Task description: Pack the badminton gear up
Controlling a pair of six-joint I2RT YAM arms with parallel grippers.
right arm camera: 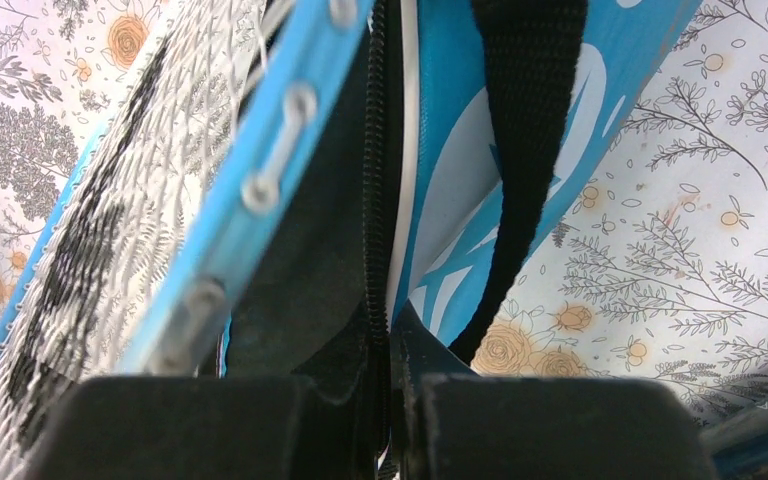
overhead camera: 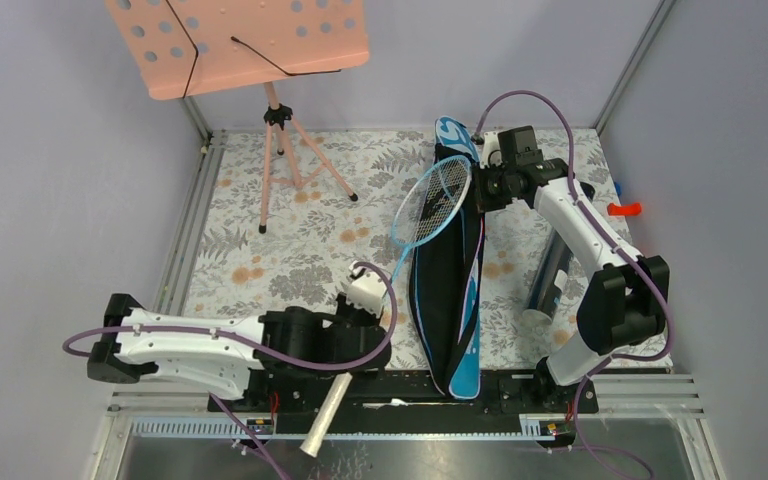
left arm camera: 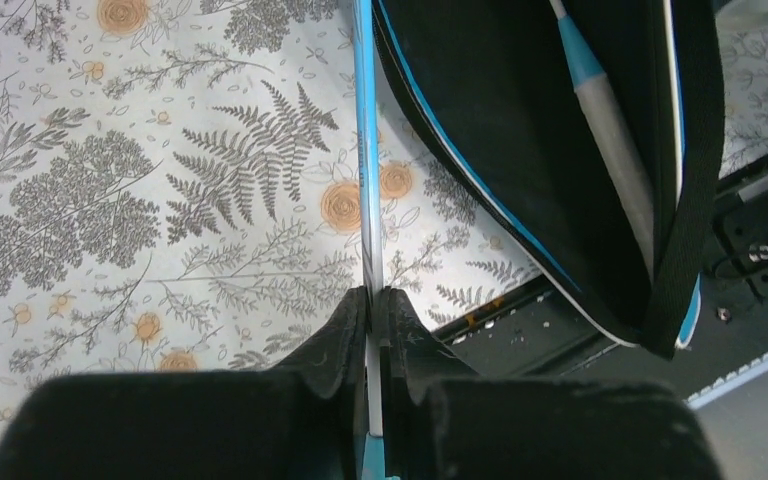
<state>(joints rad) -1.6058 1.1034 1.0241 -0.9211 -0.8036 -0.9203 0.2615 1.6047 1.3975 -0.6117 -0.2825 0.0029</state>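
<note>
The blue "SPORT" bag (overhead camera: 448, 290) lies open lengthwise in the middle of the table. My left gripper (overhead camera: 378, 318) is shut on the thin shaft (left arm camera: 365, 150) of a light-blue racket (overhead camera: 432, 200). The racket's head lies over the bag's far opening and its cream handle (overhead camera: 325, 412) sticks out past the near edge. My right gripper (overhead camera: 478, 195) is shut on the bag's zipper edge (right arm camera: 378, 170), beside the racket head (right arm camera: 110, 220). A second racket's handle (left arm camera: 615, 130) lies inside the bag (left arm camera: 500, 100). A dark tube (overhead camera: 550, 280) lies right of the bag. No shuttlecocks show.
A pink perforated music stand (overhead camera: 240, 40) on a tripod (overhead camera: 282, 150) stands at the back left. The bag's black strap (right arm camera: 520, 150) hangs beside my right gripper (right arm camera: 388, 315). An orange object (overhead camera: 622, 208) sits at the right edge. Metal rails border the floral mat (overhead camera: 290, 250).
</note>
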